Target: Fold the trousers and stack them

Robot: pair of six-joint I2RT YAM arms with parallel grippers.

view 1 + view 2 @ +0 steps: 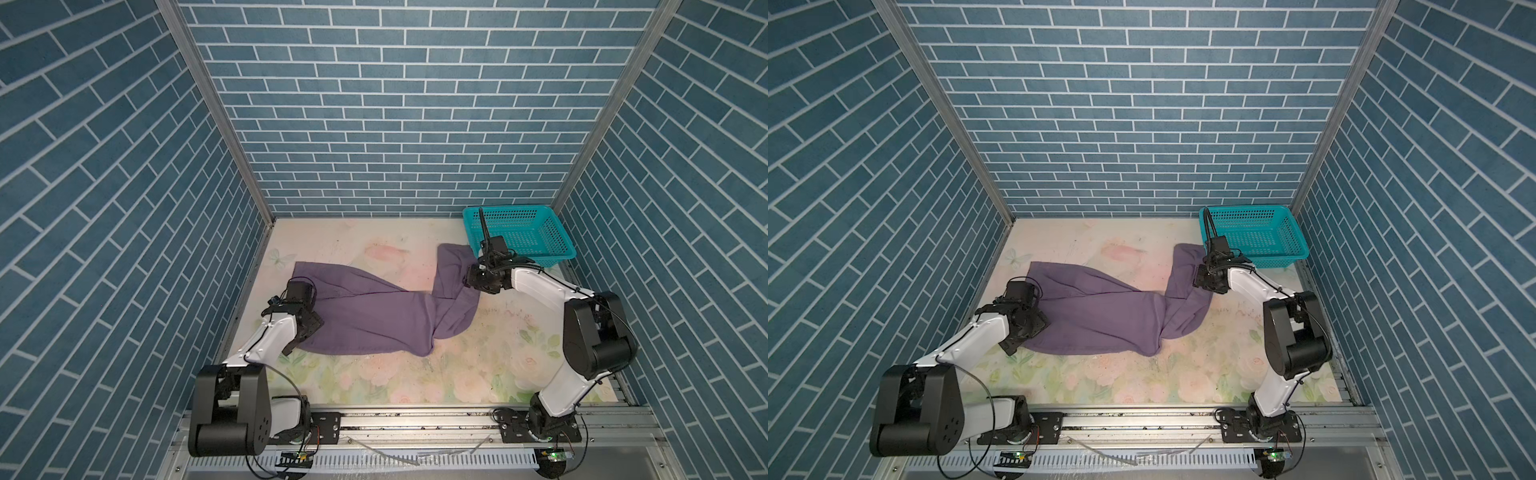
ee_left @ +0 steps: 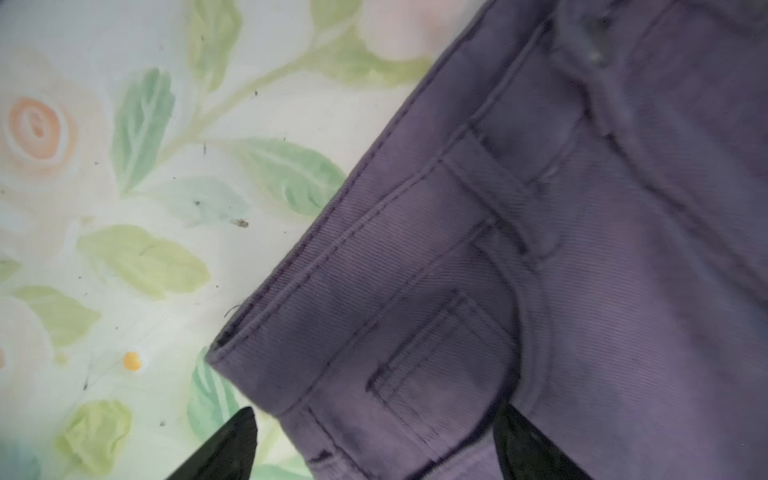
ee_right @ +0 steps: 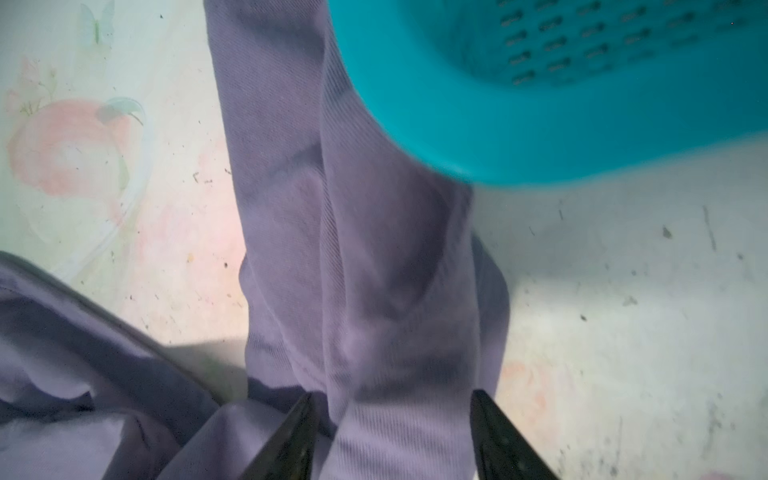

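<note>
Left gripper (image 2: 376, 415) is hovering wide open astride the waistband corner of the trousers (image 1: 374, 320). Right gripper (image 3: 392, 395) is straddling one leg, half open, grip unclear. The cloth is sprawling across the floral mat (image 1: 374, 374), and one leg end is lying just beside the teal basket (image 1: 540, 257).

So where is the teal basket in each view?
In a top view: the basket stands at the far right corner of the table.
In a top view: the basket, same corner.
Left wrist view: not in it.
Right wrist view: the basket, large and blurred, at the end of the trousers.
Shared landmark: the trousers, in all four views.
</note>
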